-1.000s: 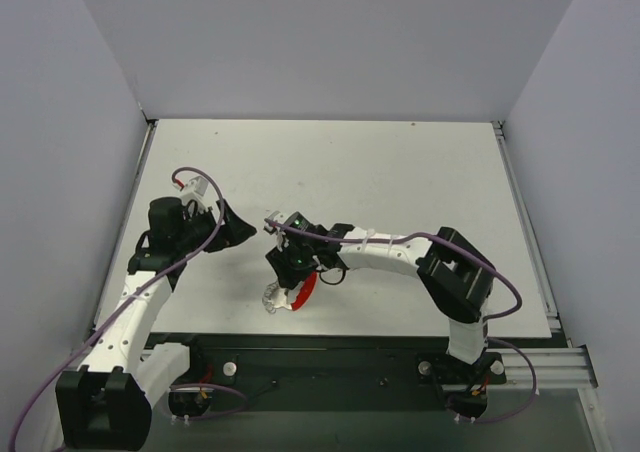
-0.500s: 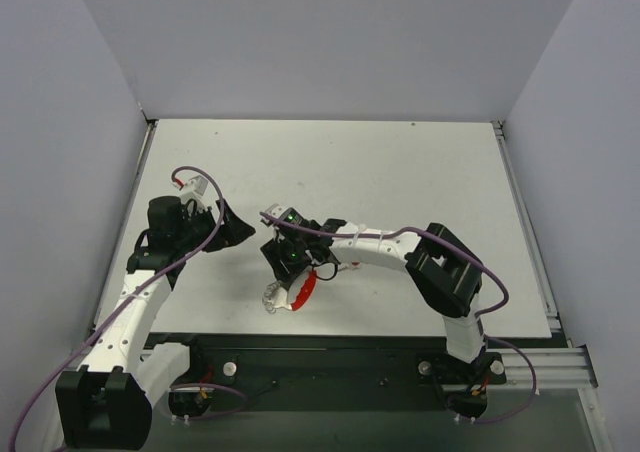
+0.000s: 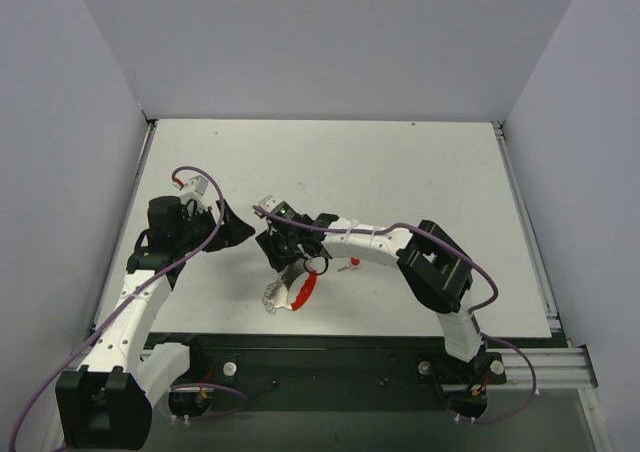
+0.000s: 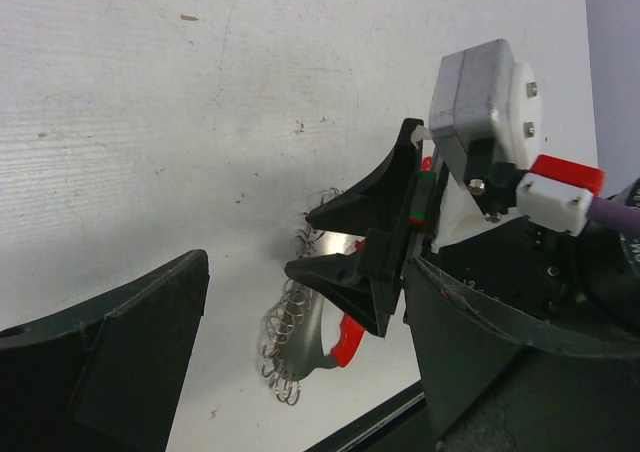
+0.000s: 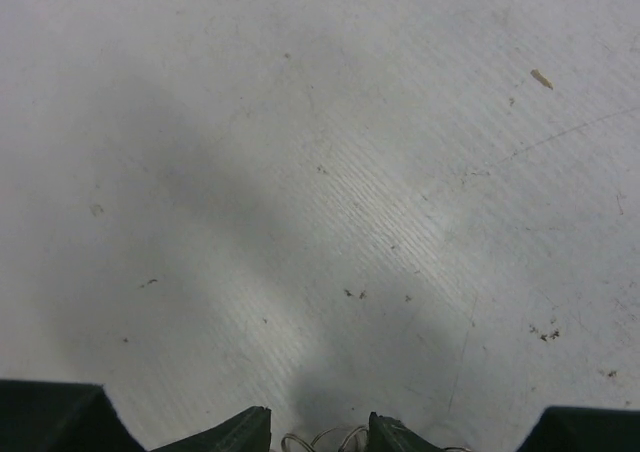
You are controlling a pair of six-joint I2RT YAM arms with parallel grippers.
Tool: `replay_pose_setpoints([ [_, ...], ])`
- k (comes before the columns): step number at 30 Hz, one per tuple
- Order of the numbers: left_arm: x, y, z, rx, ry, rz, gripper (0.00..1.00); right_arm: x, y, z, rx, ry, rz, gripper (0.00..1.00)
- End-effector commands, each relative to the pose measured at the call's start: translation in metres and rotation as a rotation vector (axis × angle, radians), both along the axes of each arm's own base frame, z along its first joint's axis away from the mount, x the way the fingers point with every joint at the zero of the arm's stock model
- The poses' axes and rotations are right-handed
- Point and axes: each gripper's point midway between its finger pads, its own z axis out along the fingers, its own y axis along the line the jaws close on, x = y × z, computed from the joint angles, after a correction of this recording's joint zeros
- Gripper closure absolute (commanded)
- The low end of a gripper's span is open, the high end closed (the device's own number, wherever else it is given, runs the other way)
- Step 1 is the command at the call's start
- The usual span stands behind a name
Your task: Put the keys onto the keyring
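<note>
- Place: robot test cell in a lab.
- Enclosure: plain pale walls [image 3: 330, 42] on three sides, boxed round one white tabletop [image 3: 400, 162].
- Equipment: left arm [image 3: 125, 317] and right arm [image 3: 375, 247], white and black, bolted to a black base rail [image 3: 330, 357] at the near edge.
- Wiring: exposed purple cable [image 4: 615, 212] looped along each arm.
- Surface: scuffed, speckled with small dark marks.

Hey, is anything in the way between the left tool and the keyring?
Yes: the right tool hangs over the keyring, its fingers partly covering it, right in front of the open left tool.
</note>
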Motion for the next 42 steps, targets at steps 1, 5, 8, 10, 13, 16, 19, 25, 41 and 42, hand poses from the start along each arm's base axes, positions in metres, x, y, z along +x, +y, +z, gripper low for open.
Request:
replay_pose_setpoints([
  [1, 0.007, 0.000, 0.019, -0.004, -0.060, -0.013, 0.11, 0.011, -0.007, -0.008, -0.064, -0.017, -0.048, 0.58],
  [5, 0.007, 0.000, 0.020, -0.005, -0.063, -0.014, 0.11, 0.013, -0.014, -0.009, -0.090, -0.027, -0.060, 0.61],
  [8, 0.007, 0.000, 0.020, -0.005, -0.063, -0.014, 0.11, 0.012, -0.017, -0.008, -0.096, -0.029, -0.059, 0.63],
  [10, 0.007, 0.000, 0.020, -0.003, -0.063, -0.015, 0.11, 0.012, -0.019, -0.006, -0.098, -0.032, -0.059, 0.63],
  [13, 0.008, 0.000, 0.019, -0.002, -0.063, -0.014, 0.11, 0.011, -0.020, -0.001, -0.094, -0.039, -0.054, 0.64],
  [16, 0.008, 0.000, 0.020, -0.001, -0.063, -0.014, 0.11, 0.012, -0.021, 0.003, -0.091, -0.048, -0.051, 0.67],
  [19, 0.008, 0.000, 0.020, -0.002, -0.065, -0.014, 0.12, 0.011, -0.023, 0.003, -0.099, -0.046, -0.047, 0.73],
  [25, 0.007, 0.000, 0.020, 0.000, -0.066, -0.015, 0.11, 0.007, -0.024, 0.013, -0.084, -0.052, -0.010, 0.69],
  [41, 0.008, 0.007, 0.015, 0.020, -0.028, 0.010, 0.11, -0.049, -0.019, 0.045, 0.017, -0.076, 0.243, 0.43],
  [42, 0.009, 0.009, 0.015, 0.025, -0.025, 0.018, 0.11, -0.054, -0.017, 0.039, 0.003, -0.072, 0.268, 0.43],
])
